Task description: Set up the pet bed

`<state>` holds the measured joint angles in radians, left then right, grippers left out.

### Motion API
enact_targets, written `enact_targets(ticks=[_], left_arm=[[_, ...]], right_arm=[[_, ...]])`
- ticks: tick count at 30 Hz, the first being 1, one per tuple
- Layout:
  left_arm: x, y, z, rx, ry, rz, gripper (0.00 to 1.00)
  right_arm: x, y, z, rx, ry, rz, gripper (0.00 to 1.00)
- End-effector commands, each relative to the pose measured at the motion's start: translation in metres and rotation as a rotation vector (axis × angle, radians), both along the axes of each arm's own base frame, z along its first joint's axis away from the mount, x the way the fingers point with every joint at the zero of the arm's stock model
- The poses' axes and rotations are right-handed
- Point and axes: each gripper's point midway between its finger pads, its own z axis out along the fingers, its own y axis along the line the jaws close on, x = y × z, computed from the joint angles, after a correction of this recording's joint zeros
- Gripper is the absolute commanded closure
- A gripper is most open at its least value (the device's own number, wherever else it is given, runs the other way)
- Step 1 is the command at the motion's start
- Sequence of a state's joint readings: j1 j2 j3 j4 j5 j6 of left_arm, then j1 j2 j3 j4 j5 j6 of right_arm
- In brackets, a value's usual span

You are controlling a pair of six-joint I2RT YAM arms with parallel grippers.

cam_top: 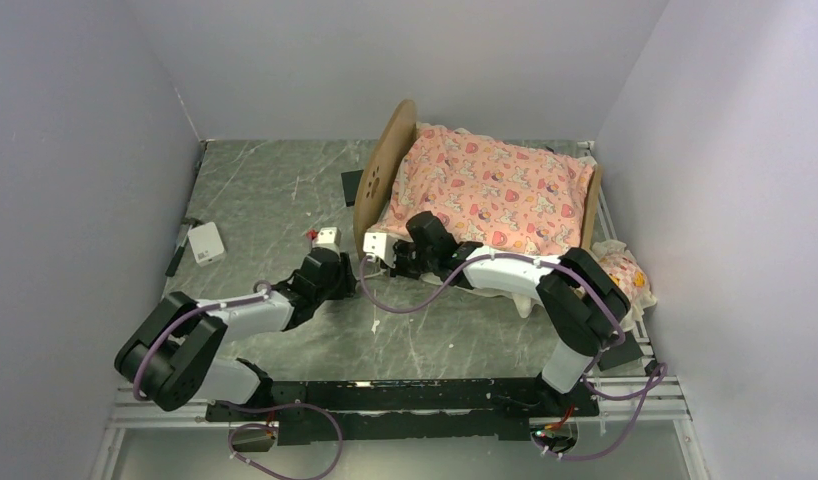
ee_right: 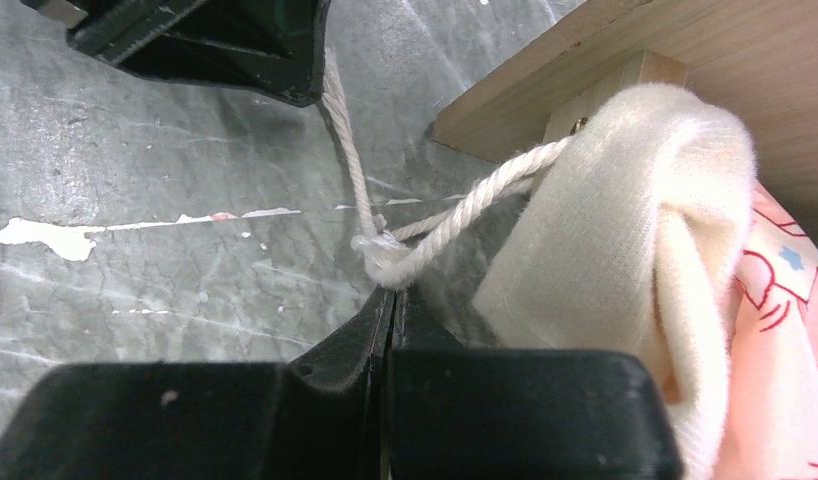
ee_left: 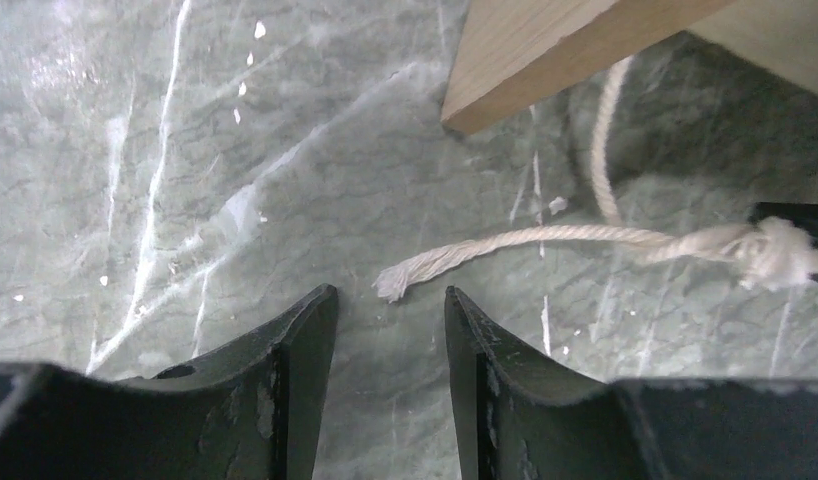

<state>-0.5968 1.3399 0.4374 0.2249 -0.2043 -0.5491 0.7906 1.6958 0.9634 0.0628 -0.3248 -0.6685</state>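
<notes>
Grey-green marble tabletop (cam_top: pixel 275 190) under pet bed (cam_top: pixel 390 165) — lilac walls (cam_top: pixel 75 150)

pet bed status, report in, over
Left hand open, loose cord end just ahead, not gripped. Right hand shut on cord knot. Pet bed upright, mattress on it, edge hanging over near side. Pillow off bed, by right arm.

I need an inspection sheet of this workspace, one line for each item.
Surface: green marbled table, white scuffs.
Job's things: bed at far right, mattress on it, cord running from its frame to the right gripper.
Clutter: white box, black square, pillow.
Grippers: left gripper open by the cord's frayed end; right gripper shut on the cord's knot.
Cables: purple cables along both arms.
Surroundings: plain walls.
</notes>
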Motion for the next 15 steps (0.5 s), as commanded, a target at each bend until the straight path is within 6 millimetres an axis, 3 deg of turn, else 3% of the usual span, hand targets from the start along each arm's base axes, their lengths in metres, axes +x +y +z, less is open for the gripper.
enact_targets(ticks=[1, 9, 11, 15], left_arm=[[0.004, -0.005, -0.004, -0.065, 0.015, 0.074, 0.51], [-0.004, -0.015, -0.028, -0.075, 0.105, 0.1, 0.6], [-0.007, -0.012, -0.033, -0.069, 0.129, 0.116, 0.69], [-0.012, 0.005, -0.034, -0.04, 0.146, 0.209, 1.0]], right_arm=[[-0.001, 0.005, 0.02, 0.067, -0.01, 0.009, 1.0], [-0.002, 0.007, 0.024, 0.089, -0.005, 0.004, 1.0], [-0.004, 0.006, 0.027, 0.097, -0.005, 0.001, 1.0], [-0.005, 0.003, 0.034, 0.114, -0.008, -0.015, 1.0]])
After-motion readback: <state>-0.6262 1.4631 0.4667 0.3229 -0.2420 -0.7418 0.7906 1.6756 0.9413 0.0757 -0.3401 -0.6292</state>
